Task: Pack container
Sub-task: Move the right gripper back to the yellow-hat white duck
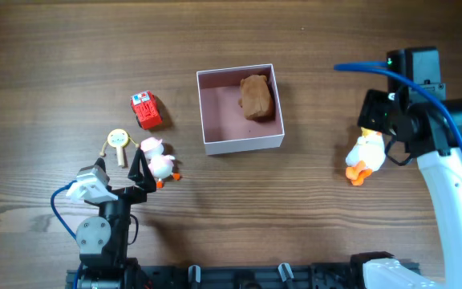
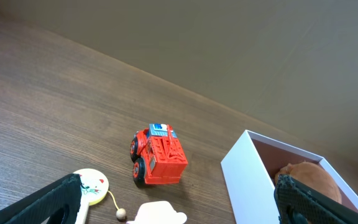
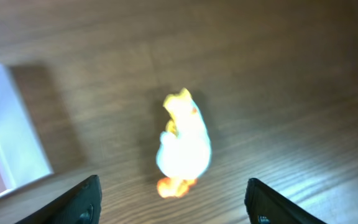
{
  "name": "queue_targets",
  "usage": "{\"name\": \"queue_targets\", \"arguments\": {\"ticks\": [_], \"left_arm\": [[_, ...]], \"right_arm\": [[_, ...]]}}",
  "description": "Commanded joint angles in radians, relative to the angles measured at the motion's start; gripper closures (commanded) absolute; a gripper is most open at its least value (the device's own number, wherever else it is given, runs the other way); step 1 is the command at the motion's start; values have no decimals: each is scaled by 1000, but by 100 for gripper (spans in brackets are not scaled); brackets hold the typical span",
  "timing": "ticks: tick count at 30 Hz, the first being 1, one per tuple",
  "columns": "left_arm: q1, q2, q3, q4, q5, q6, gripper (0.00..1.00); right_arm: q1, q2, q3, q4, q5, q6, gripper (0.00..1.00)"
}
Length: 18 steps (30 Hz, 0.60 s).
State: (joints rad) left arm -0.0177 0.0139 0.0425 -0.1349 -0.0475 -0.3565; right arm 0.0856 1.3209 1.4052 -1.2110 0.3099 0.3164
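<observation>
The container (image 1: 241, 144), a white box with a pale pink inside, sits mid-table and holds a brown plush toy (image 1: 257, 96). It also shows in the left wrist view (image 2: 247, 171) and the right wrist view (image 3: 17, 146). A red toy truck (image 1: 146, 110) (image 2: 159, 155), a round yellow rattle drum (image 1: 118, 141) (image 2: 92, 186) and a white duck with a pink hat (image 1: 160, 163) (image 2: 160, 214) lie left of it. My left gripper (image 1: 141, 172) (image 2: 179, 202) is open just at that duck. A white duck with orange feet (image 1: 365, 157) (image 3: 182, 146) lies right of the container. My right gripper (image 1: 379, 132) (image 3: 173, 199) is open above it.
The wooden table (image 1: 54, 56) carries nothing else. The right arm's blue cable (image 1: 367, 69) arcs over the table's right part.
</observation>
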Motion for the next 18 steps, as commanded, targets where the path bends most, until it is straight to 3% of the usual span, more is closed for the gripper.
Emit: {"name": "queue_targets", "arguments": {"ticks": [1,5,14,16,18], "left_arm": [[-5,-6,-7,3,-10,15,0],[-5,-6,-7,3,-10,15,0],[-5,-6,-7,3,-10,15,0],[-5,-6,-7,3,-10,15,0],[-5,-6,-7,2,-10,15,0]], "right_arm": [[-46,18,-146,90,-70,-13,13],[-80,18,-327,195,-164,-24,12],[-80,31,-590,410,-169,2,13],[-80,40,-634,456,-169,3,21],[-80,50,-650,470,-169,0,46]]}}
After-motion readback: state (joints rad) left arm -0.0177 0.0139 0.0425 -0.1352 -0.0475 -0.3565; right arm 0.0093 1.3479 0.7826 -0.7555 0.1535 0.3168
